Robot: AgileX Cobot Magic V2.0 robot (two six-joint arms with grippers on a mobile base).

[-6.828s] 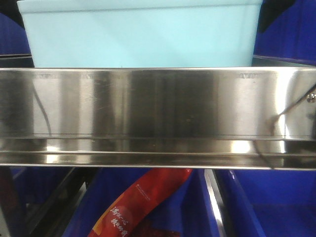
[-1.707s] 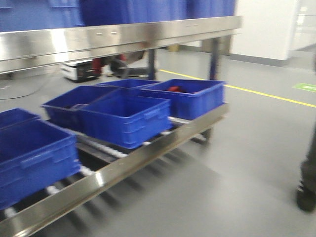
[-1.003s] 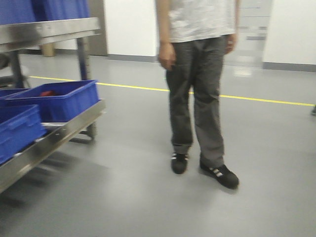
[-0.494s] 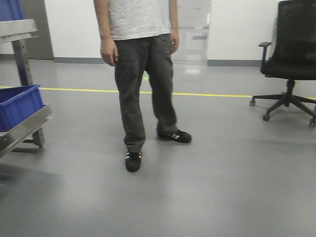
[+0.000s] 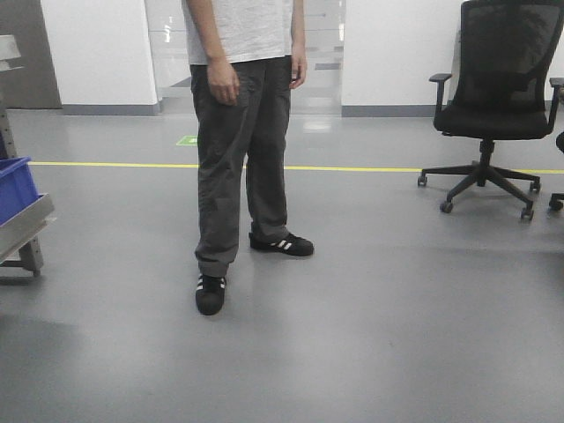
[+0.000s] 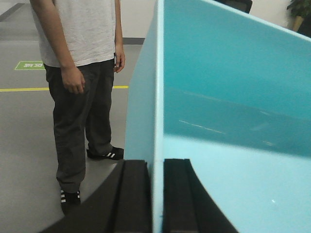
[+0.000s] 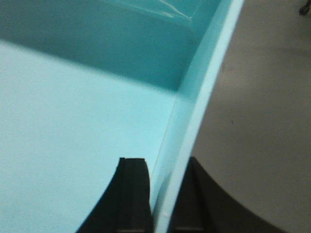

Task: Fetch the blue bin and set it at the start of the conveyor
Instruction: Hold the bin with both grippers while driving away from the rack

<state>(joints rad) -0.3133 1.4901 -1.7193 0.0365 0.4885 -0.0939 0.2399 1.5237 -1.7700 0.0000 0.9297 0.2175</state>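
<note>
The blue bin (image 6: 233, 97), pale cyan and empty, is held off the floor between both arms. My left gripper (image 6: 156, 194) is shut on the bin's left wall, one black finger (image 6: 132, 194) outside and one inside. My right gripper (image 7: 163, 194) is shut on the bin's right wall (image 7: 194, 111), one finger (image 7: 133, 194) inside and one outside. The bin's inside (image 7: 73, 121) fills most of the right wrist view. The bin does not show in the front view. The conveyor start is out of view.
A person in a white shirt and dark trousers (image 5: 238, 141) stands on the grey floor just ahead, also in the left wrist view (image 6: 80, 92). A black office chair (image 5: 493, 106) is at the right. A steel rack end with a dark blue bin (image 5: 16, 207) is at the far left. A yellow floor line (image 5: 370, 168) runs across.
The front view has swung right, away from the steel rack and its dark blue bins. The person has come into view and shifted left, and the office chair has entered at the right.
</note>
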